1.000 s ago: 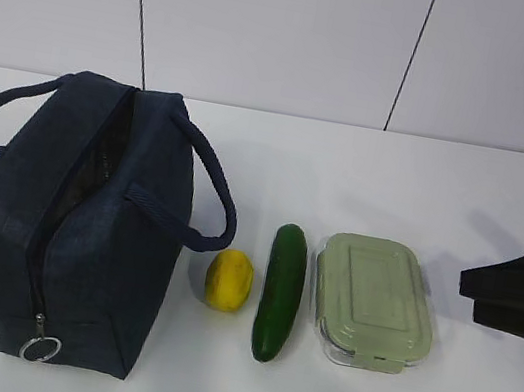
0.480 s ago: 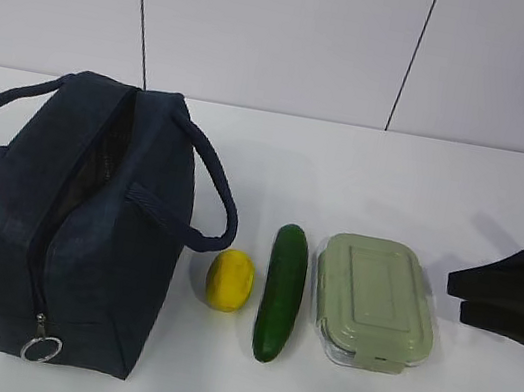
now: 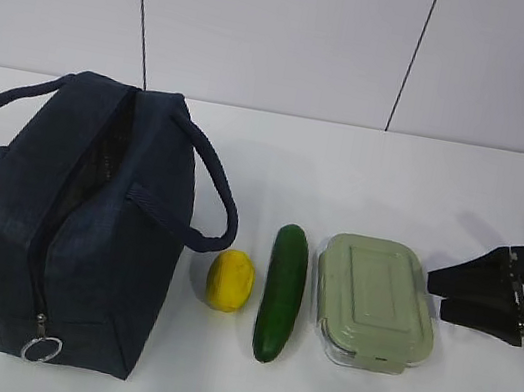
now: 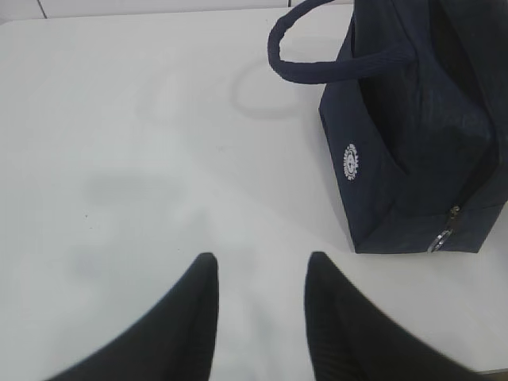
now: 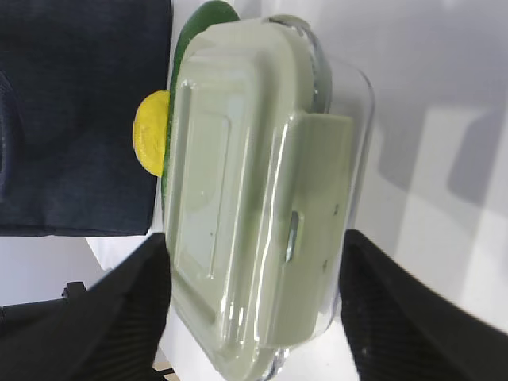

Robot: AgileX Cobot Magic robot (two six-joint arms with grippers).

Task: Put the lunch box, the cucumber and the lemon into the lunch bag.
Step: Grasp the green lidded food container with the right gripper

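The dark navy lunch bag (image 3: pixel 84 226) stands at the left, its top zipper parted and its ring pull (image 3: pixel 40 349) at the near end. It also shows in the left wrist view (image 4: pixel 413 119) and the right wrist view (image 5: pixel 71 111). The lemon (image 3: pixel 229 280), the cucumber (image 3: pixel 282 291) and the green-lidded lunch box (image 3: pixel 373 299) lie in a row to its right. My right gripper (image 3: pixel 435 293) is open, level with the lunch box's right end. In the right wrist view (image 5: pixel 254 242) its fingers flank the box (image 5: pixel 238 159). My left gripper (image 4: pixel 262 258) is open and empty over bare table, left of the bag.
The white table (image 3: pixel 367 174) ends at a pale panelled wall behind. The bag's strap handles (image 3: pixel 213 187) loop out to both sides, one reaching toward the lemon. In the right wrist view the lemon (image 5: pixel 149 131) and cucumber (image 5: pixel 198 24) lie beyond the box.
My right gripper has moved left, from the right edge of view up to the lunch box's right end. The bag, lemon, cucumber and box have not moved.
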